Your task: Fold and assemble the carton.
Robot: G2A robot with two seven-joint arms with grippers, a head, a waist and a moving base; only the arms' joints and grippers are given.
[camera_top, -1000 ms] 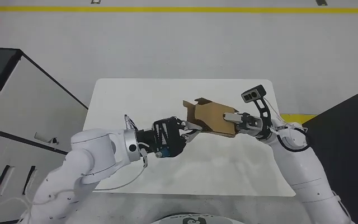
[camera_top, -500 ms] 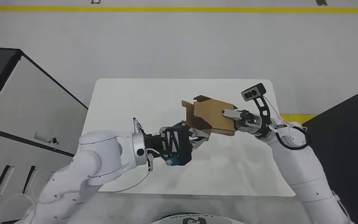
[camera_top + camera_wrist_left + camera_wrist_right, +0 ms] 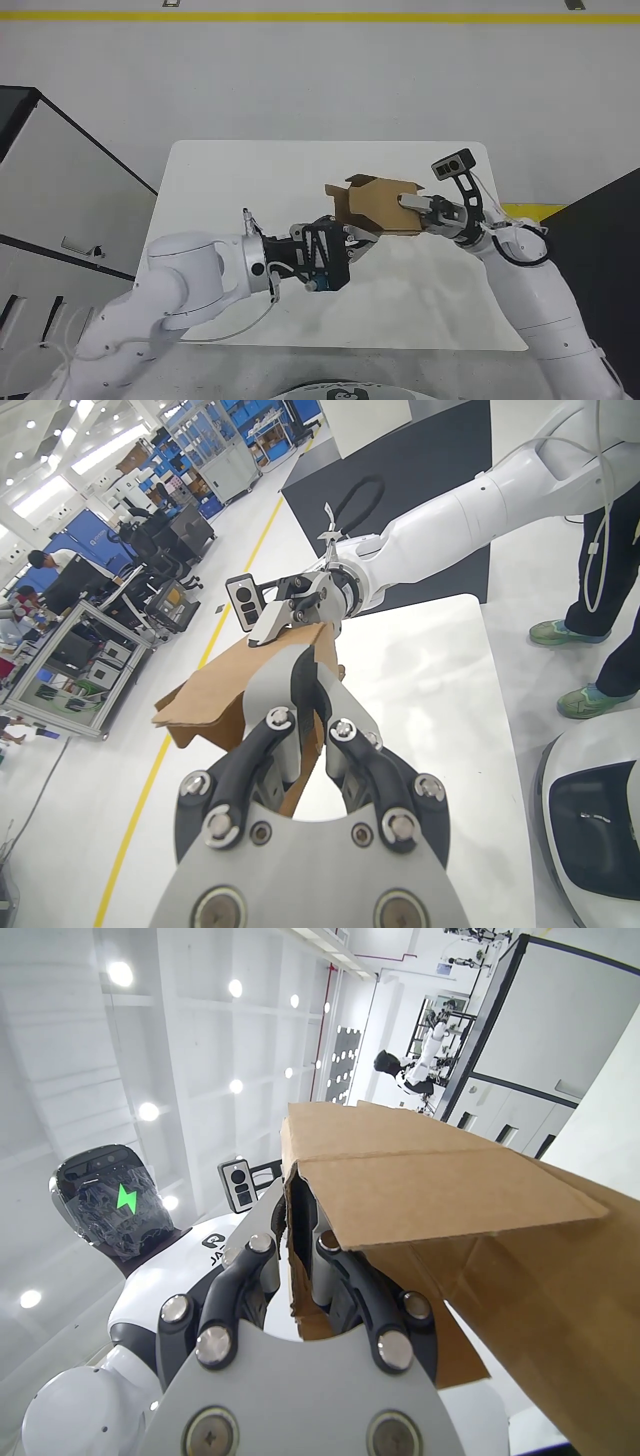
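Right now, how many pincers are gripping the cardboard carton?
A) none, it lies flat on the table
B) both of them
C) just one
B: the left pincer and the right pincer are each closed on a cardboard panel of the carton, one on each side of it.

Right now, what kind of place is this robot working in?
Probably a factory or robotics workshop floor: there is a yellow floor line, racks of blue storage bins, and a metal-frame equipment bench.
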